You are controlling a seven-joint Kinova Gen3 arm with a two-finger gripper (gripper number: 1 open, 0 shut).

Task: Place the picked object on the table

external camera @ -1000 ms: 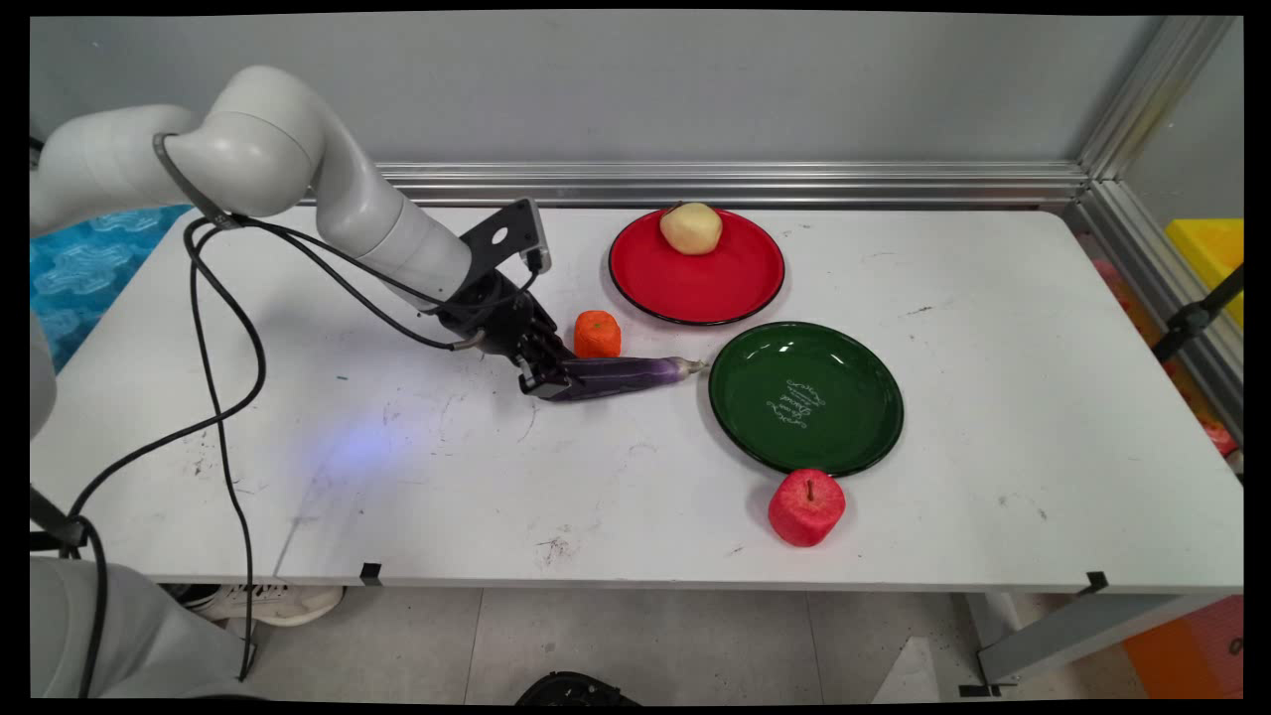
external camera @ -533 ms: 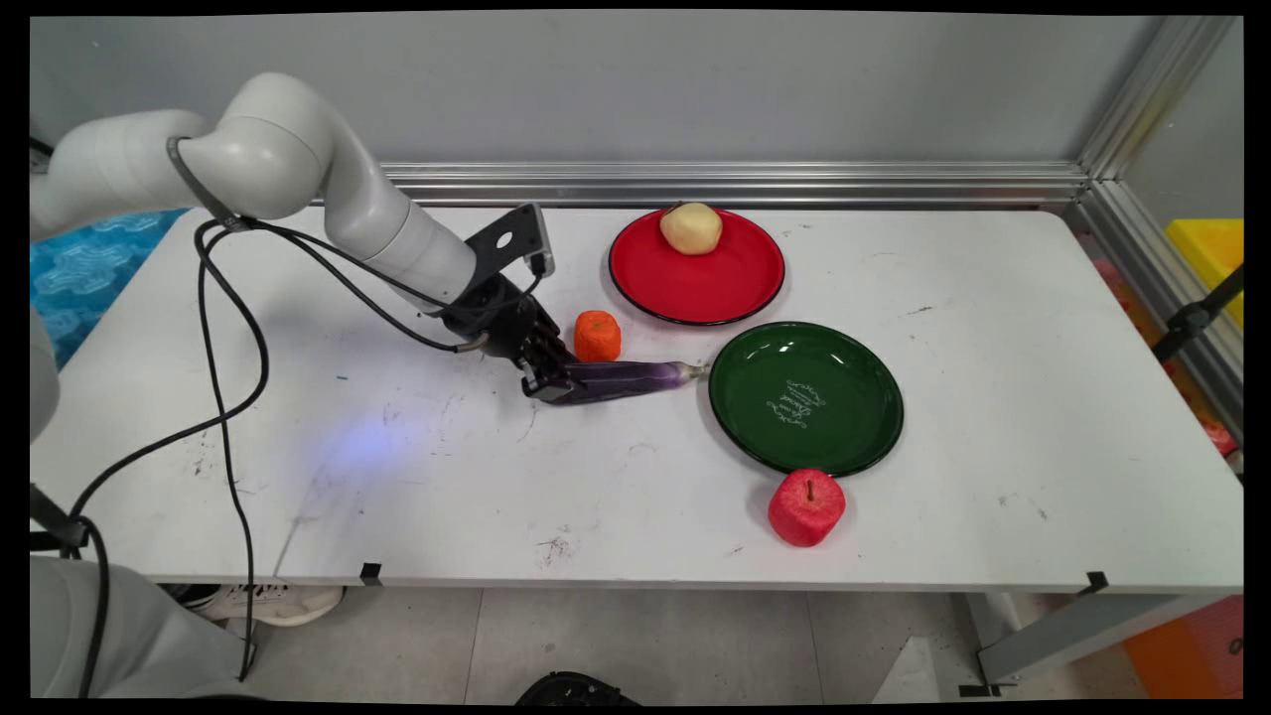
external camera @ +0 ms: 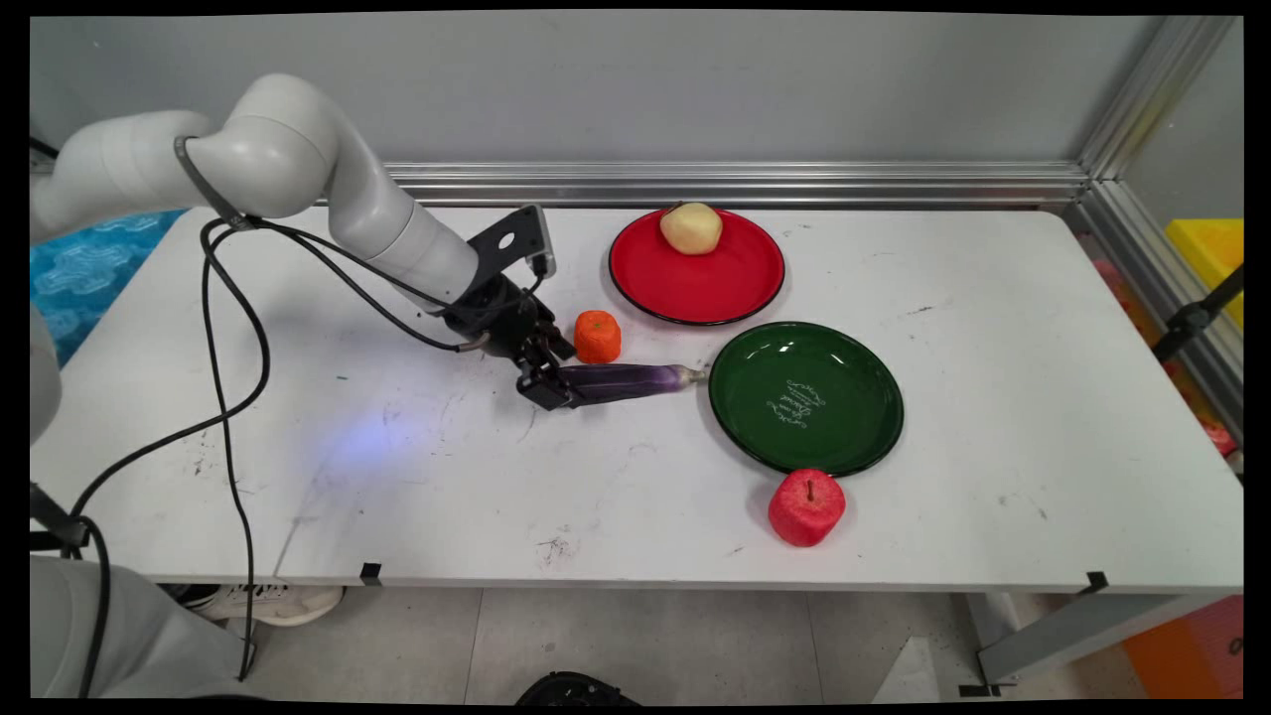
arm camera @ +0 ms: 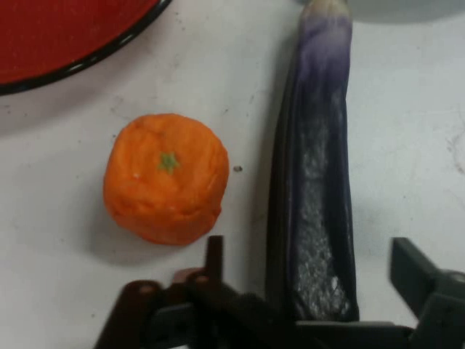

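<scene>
Hand (external camera: 549, 385) spread open astride the purple eggplant's (external camera: 621, 378) end beside the orange (external camera: 597, 335), gripping nothing; closing comes next

Claw (external camera: 552, 389) at eggplant's (external camera: 621, 380) end

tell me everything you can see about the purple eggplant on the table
The eggplant is long, slim and glossy dark purple, paling to a greyish stem tip that points at the green plate. It lies flat on the white table, its blunt end between the fingers of the open tool, with a gap on one side. An orange sits beside it, apart.
</scene>
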